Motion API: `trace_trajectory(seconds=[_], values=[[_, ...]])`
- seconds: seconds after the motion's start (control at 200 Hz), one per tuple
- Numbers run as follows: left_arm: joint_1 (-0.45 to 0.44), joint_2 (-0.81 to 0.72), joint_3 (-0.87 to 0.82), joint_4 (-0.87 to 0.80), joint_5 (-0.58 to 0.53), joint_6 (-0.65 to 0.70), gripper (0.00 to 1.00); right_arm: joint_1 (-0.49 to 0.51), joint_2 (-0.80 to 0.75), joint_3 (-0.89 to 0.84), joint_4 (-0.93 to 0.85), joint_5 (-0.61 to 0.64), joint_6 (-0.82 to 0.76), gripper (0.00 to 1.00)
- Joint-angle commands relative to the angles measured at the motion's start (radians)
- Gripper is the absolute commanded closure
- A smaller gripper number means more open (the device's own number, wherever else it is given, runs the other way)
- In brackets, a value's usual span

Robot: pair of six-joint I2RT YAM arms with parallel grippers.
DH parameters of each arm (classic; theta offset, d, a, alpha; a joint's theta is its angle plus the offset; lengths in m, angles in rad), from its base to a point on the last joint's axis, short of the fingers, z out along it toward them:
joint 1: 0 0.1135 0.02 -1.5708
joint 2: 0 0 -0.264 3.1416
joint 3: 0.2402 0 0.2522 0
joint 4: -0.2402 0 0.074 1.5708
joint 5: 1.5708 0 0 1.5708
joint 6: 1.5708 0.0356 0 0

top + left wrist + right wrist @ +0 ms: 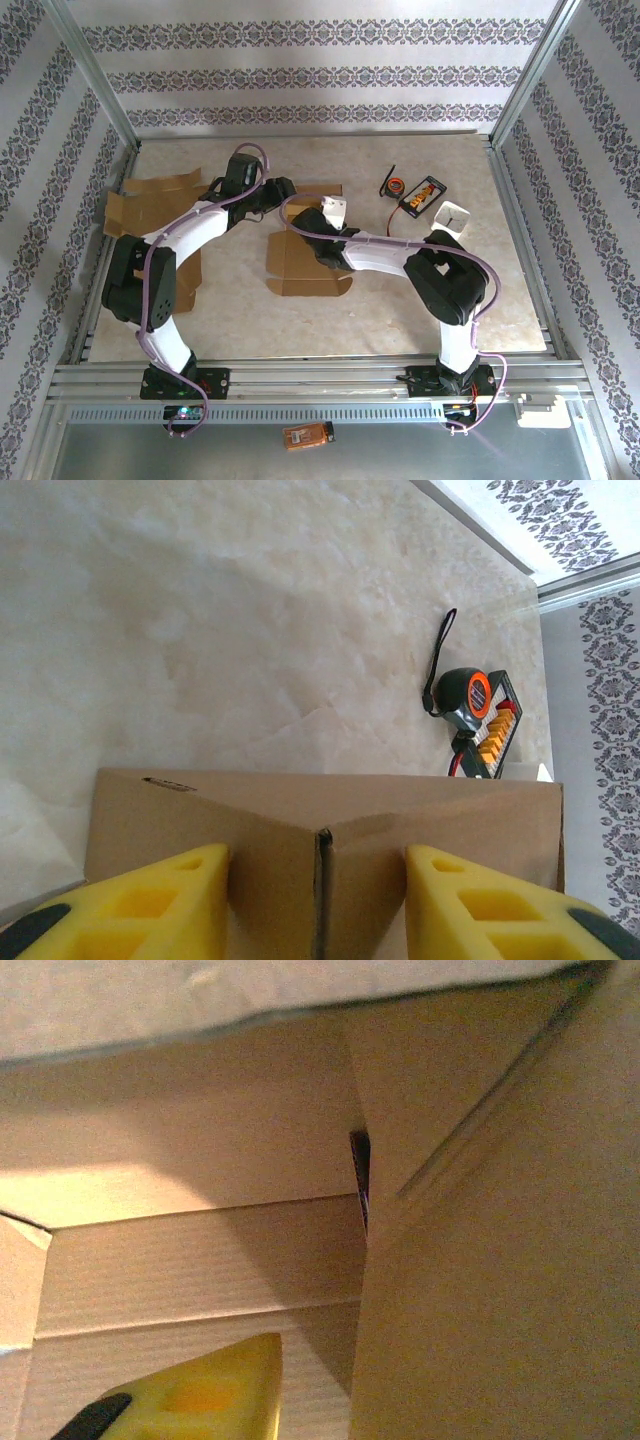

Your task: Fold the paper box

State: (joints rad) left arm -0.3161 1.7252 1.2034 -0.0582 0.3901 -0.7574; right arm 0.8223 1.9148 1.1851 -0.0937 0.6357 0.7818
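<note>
From above, the tan cardboard box [305, 268] lies mid-way across the marbled table [400, 310]. The left gripper [281, 196] and right gripper [300, 230] crowd its far edge. Spare cardboard [150, 200] lies to the left and a tape measure [394, 186] to the right.

At the left wrist, yellow fingers [150, 905] pinch the box's creased corner.

At the right wrist, corrugated walls hem in one finger [200, 1390]; I cannot tell the jaw gap.

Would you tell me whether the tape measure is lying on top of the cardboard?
No, the tape measure lies on the bare table beyond the cardboard.

Near tabletop [330, 320] lies free; cardboard box [296, 266] and tape measure [394, 186] obstruct farther out.
</note>
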Motion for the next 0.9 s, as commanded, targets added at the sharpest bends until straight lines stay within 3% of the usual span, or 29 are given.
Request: trace_trajectory(seconds=[0.0, 0.13, 0.295, 0.595, 0.77, 0.894], values=[[-0.042, -0.015, -0.022, -0.044, 0.055, 0.003, 0.55, 0.009, 0.024, 0.001, 0.015, -0.093, -0.02, 0.6], [-0.042, -0.007, -0.012, -0.051, 0.052, 0.01, 0.55, 0.009, -0.071, -0.1, 0.119, -0.14, -0.145, 0.51], [-0.041, 0.011, -0.002, -0.046, 0.05, 0.012, 0.55, -0.01, -0.184, -0.195, 0.106, -0.164, -0.248, 0.34], [-0.043, 0.026, 0.002, -0.045, 0.039, 0.025, 0.55, -0.084, -0.41, -0.296, 0.072, -0.483, -0.465, 0.08], [-0.043, 0.029, 0.005, -0.04, 0.044, 0.024, 0.55, -0.185, -0.562, -0.334, 0.062, -0.662, -0.545, 0.03], [-0.043, 0.03, 0.007, -0.034, 0.051, 0.025, 0.55, -0.308, -0.637, -0.386, 0.102, -0.775, -0.665, 0.13]])
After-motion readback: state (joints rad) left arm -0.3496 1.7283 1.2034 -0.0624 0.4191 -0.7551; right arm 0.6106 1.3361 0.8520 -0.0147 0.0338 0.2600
